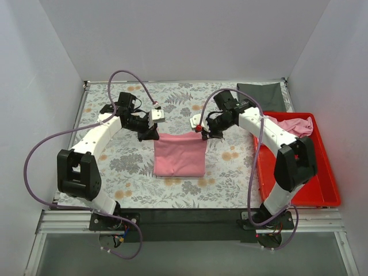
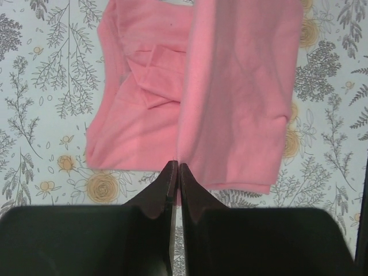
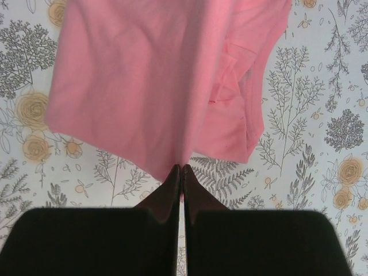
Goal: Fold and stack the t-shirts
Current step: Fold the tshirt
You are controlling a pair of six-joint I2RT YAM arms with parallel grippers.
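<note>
Part-folded t-shirt (image 1: 179, 156) mid-table; left gripper (image 2: 177, 168) and right gripper (image 3: 181, 168) each pinched closed on a far corner, far edge lifted. Fabric likely thin, light, floppy, sags between holds; corners are best grip. Second t-shirt (image 1: 296, 125) in red bin (image 1: 322, 190), right edge.

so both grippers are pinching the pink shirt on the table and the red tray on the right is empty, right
Not quite: the red tray isn't empty. The top external view shows a crumpled pink t-shirt at its far end. The rest stands: left gripper and right gripper are each shut on the pink shirt on the table.
</note>
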